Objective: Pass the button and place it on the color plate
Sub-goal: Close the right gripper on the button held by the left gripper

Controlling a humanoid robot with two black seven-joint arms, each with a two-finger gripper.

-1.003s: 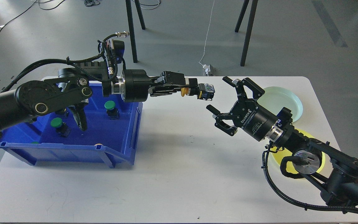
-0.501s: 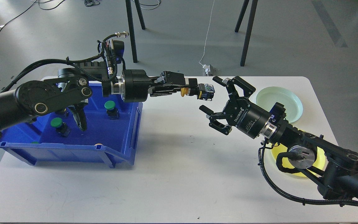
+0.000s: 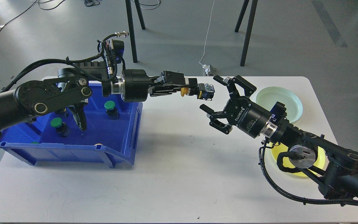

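My left gripper (image 3: 191, 89) is shut on a yellow-capped button (image 3: 197, 91), held level above the middle of the white table (image 3: 179, 174); the button's black and blue body (image 3: 206, 91) sticks out to the right. My right gripper (image 3: 212, 95) is open, its jaws spread wide just right of the button and facing it, not touching. A pale green plate (image 3: 280, 101) lies at the back right. A yellow plate (image 3: 317, 160) lies in front of it, mostly hidden by my right arm.
A blue bin (image 3: 70, 133) stands at the left with green-capped buttons (image 3: 110, 105) (image 3: 56, 123) inside. Black stand legs (image 3: 247, 34) rise from the floor behind the table.
My right gripper has moved very slightly left toward the held button, staying open. My left gripper and the button have not moved.
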